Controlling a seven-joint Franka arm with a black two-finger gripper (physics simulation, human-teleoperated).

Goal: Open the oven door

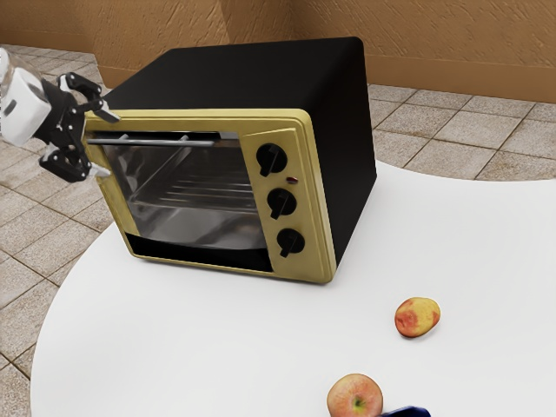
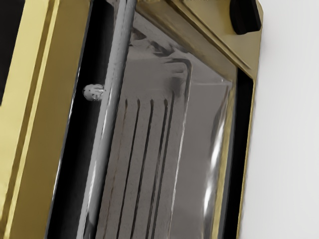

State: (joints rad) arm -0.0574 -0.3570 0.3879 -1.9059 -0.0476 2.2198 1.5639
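Exterior view: arm point(image 1: 22, 104) was cut off by left edge. Apple point(image 1: 354, 395) and blue thing point(image 1: 408, 413) were clipped by lower edge; kind of blue thing could not be told. Table point(image 1: 208, 347) ran past right and lower edges. Back of oven point(image 1: 346, 130) was hidden. Red mark point(image 1: 292, 180) was too small to read. Wrist view: knob point(image 2: 245, 17) was cut by top edge, handle point(image 2: 115, 64) by top and bottom.

Oven casing point(image 1: 234, 78), black; front frame point(image 1: 208, 119), brassy gold; control knobs point(image 1: 280, 201), black; door handle point(image 1: 156, 142), silver-grey. Table point(image 1: 243, 347), plain white. Far wall point(image 1: 434, 69), orange-brown; floor point(image 1: 417, 130), grey-beige tiles in a darker grid. Right-hand fruit point(image 1: 418, 317), yellow blotched red; near apple point(image 1: 354, 395), red over yellow. Gripper point(image 1: 107, 144), black, pale-tipped.
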